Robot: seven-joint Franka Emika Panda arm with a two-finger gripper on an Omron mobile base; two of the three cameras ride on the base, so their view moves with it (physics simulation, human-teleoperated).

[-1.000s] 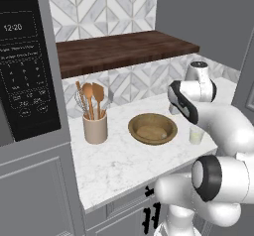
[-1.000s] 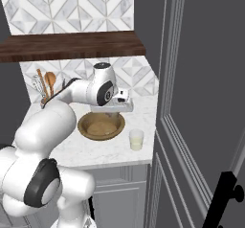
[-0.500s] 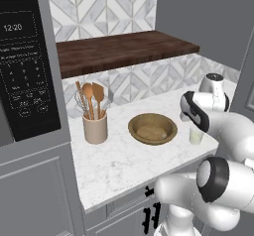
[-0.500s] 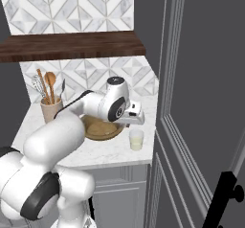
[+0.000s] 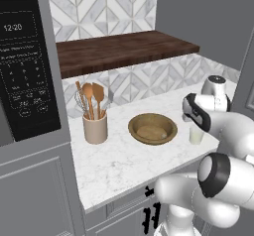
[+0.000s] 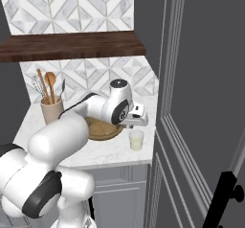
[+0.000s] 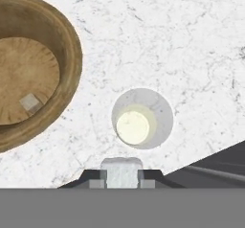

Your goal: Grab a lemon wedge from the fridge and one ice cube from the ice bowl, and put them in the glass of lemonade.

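one ice cube (image 7: 121, 170) gripped in jaws over glass of lemonade (image 7: 141, 118); microwave clock (image 5: 14, 27) reads 12:20

even, soft rendered light; faint shadows, no glare, sharp throughout.

Ice bowl (image 7: 72, 54): cut off by the left edge in the hand view; near rim partly behind the arm in the right base view. Fingertips (image 7: 98, 184): only their ends clear the bottom of the hand view, a pale cube (image 7: 121, 170) wedged between. Glass of lemonade (image 5: 196, 137): in full view. Fridge (image 6: 201, 102): cropped at top and right. Microwave (image 5: 25, 61): cropped at left.
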